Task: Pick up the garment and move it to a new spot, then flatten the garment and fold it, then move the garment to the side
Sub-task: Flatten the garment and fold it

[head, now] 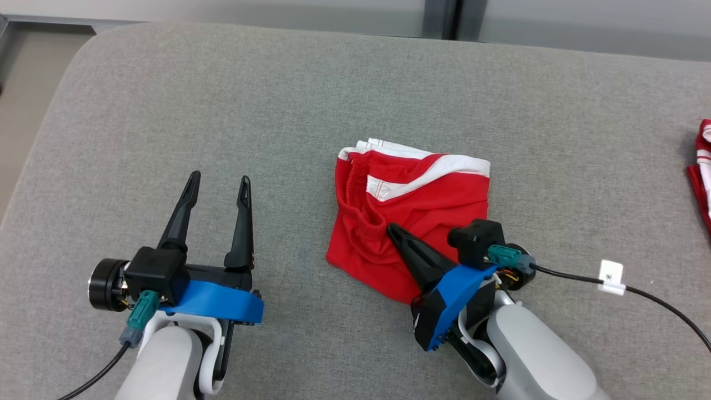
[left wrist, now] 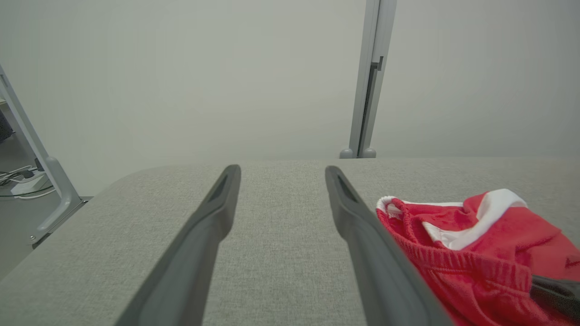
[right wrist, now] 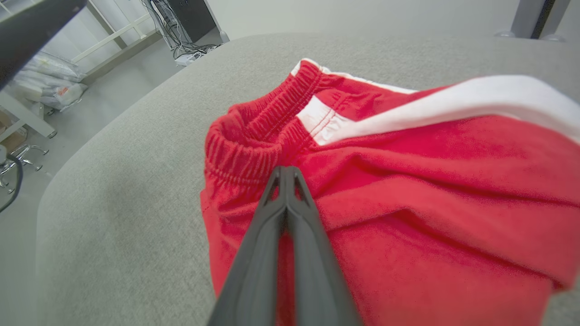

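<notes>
The garment (head: 422,222), red shorts with white stripes and an elastic waistband, lies folded in a rough square at the middle of the grey padded table (head: 222,83). My right gripper (head: 391,228) reaches in from the lower right and is shut, its tips pinching the red fabric just behind the waistband. In the right wrist view the closed fingers (right wrist: 286,168) meet where creases in the garment (right wrist: 408,181) converge. My left gripper (head: 219,178) stands open over bare table left of the garment. From its own wrist, the left gripper (left wrist: 282,170) has the garment (left wrist: 476,253) to its right.
Another red and white cloth (head: 702,172) lies at the table's right edge. A black cable with a white tag (head: 611,276) trails from my right wrist. The table's rounded corner and the floor are at far left; a grey post (left wrist: 369,90) stands behind.
</notes>
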{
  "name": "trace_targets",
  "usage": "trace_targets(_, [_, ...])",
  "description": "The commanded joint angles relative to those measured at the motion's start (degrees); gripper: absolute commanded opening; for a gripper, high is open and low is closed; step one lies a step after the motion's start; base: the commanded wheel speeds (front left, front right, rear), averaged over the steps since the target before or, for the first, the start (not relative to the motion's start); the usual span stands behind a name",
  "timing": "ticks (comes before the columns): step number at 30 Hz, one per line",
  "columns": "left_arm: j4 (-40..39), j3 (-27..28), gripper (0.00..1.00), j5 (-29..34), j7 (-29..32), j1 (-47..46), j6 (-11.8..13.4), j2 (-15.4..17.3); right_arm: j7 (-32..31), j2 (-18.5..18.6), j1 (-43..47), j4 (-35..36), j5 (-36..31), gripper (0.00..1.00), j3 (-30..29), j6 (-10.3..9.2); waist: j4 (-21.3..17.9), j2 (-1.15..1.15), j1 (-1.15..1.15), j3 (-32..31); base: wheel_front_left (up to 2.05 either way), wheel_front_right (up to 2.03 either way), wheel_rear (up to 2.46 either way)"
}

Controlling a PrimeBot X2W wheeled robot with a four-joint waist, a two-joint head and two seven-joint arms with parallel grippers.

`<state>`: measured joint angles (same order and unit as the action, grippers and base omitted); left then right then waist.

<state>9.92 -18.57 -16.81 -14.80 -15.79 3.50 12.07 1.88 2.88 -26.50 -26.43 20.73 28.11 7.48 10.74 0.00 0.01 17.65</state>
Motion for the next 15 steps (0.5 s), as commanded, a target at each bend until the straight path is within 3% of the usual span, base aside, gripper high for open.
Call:
trace_targets(1, [0.24,0.14,1.0,0.33,-0.29,-1.39,-0.18,-0.33,0.64,0.13,-1.6,-0.9,0.95,0.0,0.73,0.03,0.51,0.0,-0.01,0.36,0.0,0.0,0.0])
trace_targets(15, [0.42,1.58,1.0,1.81,-0.42,-1.31,-0.92,-1.61,0.59,0.06,-9.95,-10.67,6.15,0.0,12.09,0.03,0.91,0.0,-0.01,0.96,0.0,0.0,0.0])
